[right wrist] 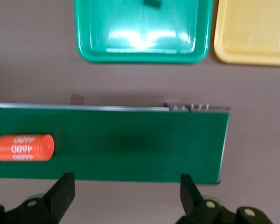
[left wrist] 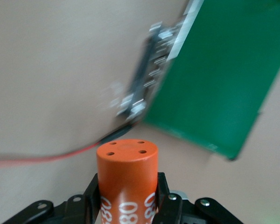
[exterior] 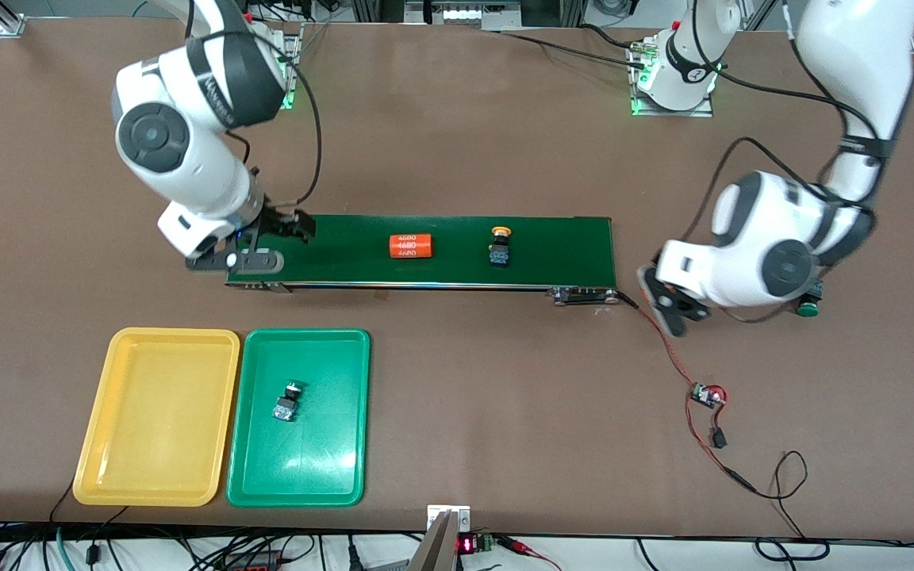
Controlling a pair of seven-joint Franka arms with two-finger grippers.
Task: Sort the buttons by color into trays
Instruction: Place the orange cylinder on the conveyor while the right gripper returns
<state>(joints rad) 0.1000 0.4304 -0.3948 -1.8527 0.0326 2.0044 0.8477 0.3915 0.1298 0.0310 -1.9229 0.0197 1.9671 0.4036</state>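
A yellow-capped button (exterior: 499, 244) stands on the dark-green belt, toward the left arm's end. A green-capped button (exterior: 288, 400) lies in the green tray (exterior: 346, 373), which sits beside the yellow tray (exterior: 108, 412). A green round cap (exterior: 806, 309) peeks out from under the left arm. My left gripper (left wrist: 127, 192) is over bare table just off the belt's end, shut on an orange cylinder (left wrist: 127, 172) with white print. My right gripper (right wrist: 126, 193) hangs open and holds nothing at the belt's other end, by the edge away from the trays.
A second orange cylinder (exterior: 411, 246) lies on its side on the conveyor belt (exterior: 560, 246). A red wire runs from the belt's end to a small circuit board (exterior: 707, 395). Cables trail along the table's front edge.
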